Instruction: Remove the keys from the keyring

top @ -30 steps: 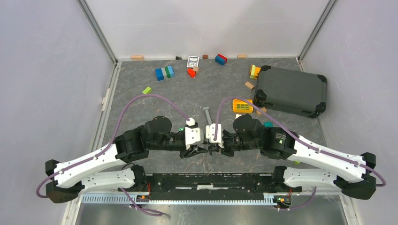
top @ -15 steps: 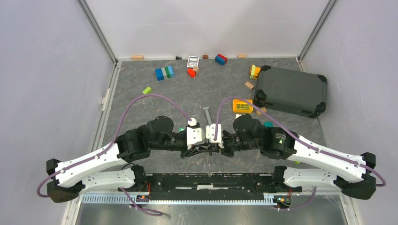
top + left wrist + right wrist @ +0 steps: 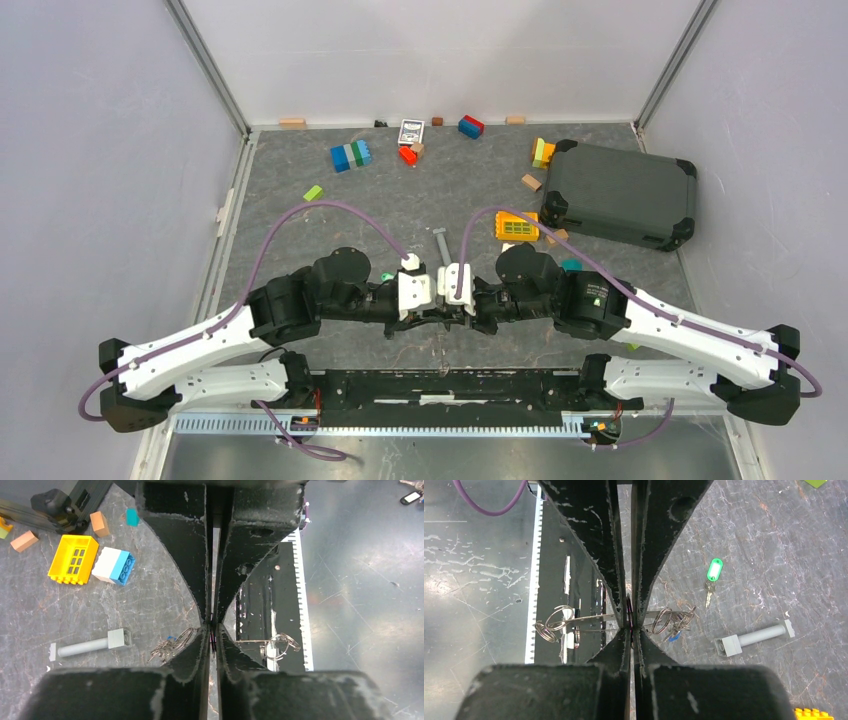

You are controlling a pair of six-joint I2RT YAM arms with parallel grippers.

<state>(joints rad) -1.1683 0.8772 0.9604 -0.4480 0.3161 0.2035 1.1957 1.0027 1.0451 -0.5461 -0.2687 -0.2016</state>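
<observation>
At the near middle of the surface (image 3: 400, 200): left pincer (image 3: 212, 628) and right pincer (image 3: 630, 625) tip to tip on the keyring (image 3: 555, 621).
Both pincers are pinched together on the thin wire, holding it off the surface. A bunch of keys (image 3: 680, 625) hangs on the ring. A green-headed key (image 3: 713, 573) lies loose on the surface near the grey bar (image 3: 754, 636).

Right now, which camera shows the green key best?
Right wrist: the green key lies in full view, head and blade both clear. Top camera shows only a tiny green speck; left wrist does not show it.
</observation>
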